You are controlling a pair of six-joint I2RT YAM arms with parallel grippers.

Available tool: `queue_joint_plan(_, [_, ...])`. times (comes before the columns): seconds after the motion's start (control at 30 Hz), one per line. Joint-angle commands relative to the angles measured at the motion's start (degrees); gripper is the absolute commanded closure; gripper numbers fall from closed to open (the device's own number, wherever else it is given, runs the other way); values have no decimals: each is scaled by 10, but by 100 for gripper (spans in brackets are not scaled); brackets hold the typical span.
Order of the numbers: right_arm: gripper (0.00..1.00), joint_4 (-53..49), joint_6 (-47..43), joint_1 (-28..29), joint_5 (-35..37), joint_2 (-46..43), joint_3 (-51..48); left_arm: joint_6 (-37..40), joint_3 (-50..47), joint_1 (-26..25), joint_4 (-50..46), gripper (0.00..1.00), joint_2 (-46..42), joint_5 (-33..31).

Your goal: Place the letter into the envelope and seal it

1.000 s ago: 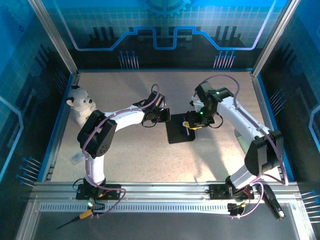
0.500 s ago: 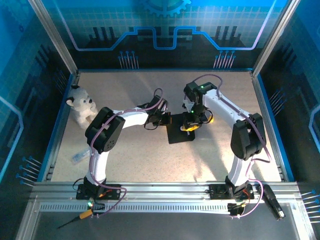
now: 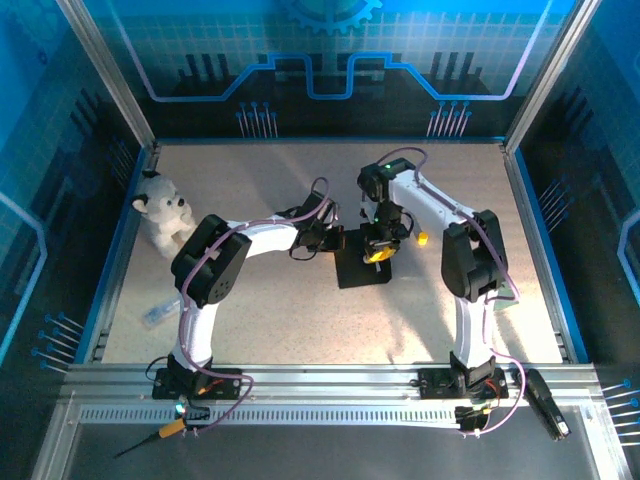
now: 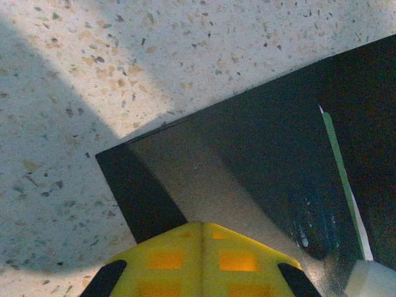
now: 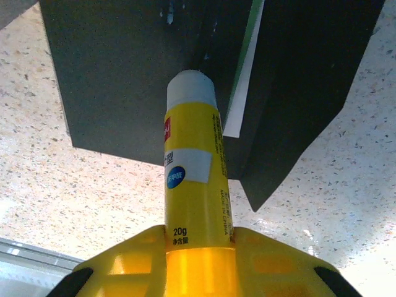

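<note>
Your right claw [image 5: 197,247] grasps a yellow glue stick [image 5: 192,173], its white tip on the black envelope [image 5: 111,74] at mid-frame, beside the letter [image 5: 244,80] peeking from the pocket. I judge this is gluing for the seal. Your left claw [image 4: 201,234], clenched empty, sits at the envelope's corner, likely pinning it to the worktop [image 4: 93,62].

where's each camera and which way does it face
top external: above and behind the bases, looking down at the table; left arm and right arm meet over the envelope
left wrist: faces down at the envelope; shut left gripper at bottom
right wrist: looks along the glue stick in the right gripper
shared: both wrist views show the letter's green edge
</note>
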Motion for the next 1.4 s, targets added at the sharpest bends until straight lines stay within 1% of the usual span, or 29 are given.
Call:
queue_joint_plan(0.0, [93,-45,-8,7,20,27,32,23,-11,-6,-13,100,0,13])
queue_joint_plan(0.3, [95,-59,-11,-1,43,93,95,40,-21,-7,-17,100,-9,16])
queue_joint_plan(0.57, [95,-64,-13,-7,38,147,151,50,-23,-7,-20,100,-10,18])
queue_joint_plan(0.77, [96,-56,-13,-14,36,166,174,51,-25,-8,-20,100,-10,17])
queue_joint_plan(0.97, [97,-61,-9,-17,35,132,187,45,-26,-8,-19,100,-8,17])
queue_joint_plan(1.17, [97,-76,-7,-19,2,60,186,40,-29,-8,-20,100,-4,11])
queue_joint_plan(1.27, [97,-90,-8,-19,-19,28,174,39,-29,-8,-20,100,-2,9])
queue_joint_plan(1.37, [97,-107,-14,-15,-20,8,150,37,-28,-8,-20,100,0,9])
